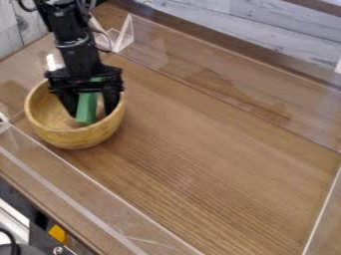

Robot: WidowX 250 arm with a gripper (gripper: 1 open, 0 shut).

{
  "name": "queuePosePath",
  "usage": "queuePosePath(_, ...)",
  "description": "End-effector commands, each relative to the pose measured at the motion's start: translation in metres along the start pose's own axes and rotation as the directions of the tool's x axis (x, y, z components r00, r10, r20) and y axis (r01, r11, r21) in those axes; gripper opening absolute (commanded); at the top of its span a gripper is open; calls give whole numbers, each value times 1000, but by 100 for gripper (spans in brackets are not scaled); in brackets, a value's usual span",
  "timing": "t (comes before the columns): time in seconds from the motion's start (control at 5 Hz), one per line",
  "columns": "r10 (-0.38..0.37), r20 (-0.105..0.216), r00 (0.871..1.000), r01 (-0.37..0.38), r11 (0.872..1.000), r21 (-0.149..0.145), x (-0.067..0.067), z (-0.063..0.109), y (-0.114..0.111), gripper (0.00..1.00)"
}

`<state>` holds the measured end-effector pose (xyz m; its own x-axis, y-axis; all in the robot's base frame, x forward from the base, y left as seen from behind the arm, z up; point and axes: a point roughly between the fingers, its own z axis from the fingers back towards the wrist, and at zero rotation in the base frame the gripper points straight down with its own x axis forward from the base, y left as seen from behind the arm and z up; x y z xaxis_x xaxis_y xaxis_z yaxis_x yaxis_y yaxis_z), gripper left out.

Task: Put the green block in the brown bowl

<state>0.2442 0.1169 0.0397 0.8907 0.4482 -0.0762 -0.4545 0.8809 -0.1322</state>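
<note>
Green block (88, 106) in brown bowl (54, 127); end effector (88, 100) spread wide, prob. released.
</note>
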Motion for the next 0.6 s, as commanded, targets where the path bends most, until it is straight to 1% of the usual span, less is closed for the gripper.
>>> queuePosePath(0.0, 75, 61, 995, -74, 997, -19, 4, 11, -16, 100)
queuePosePath(0.2, 84, 65, 994, -82, 996, -20, 0, 14, -18, 100)
queuePosePath(0.4, 100, 70, 993, -99, 995, -21, -3, 13, -18, 0)
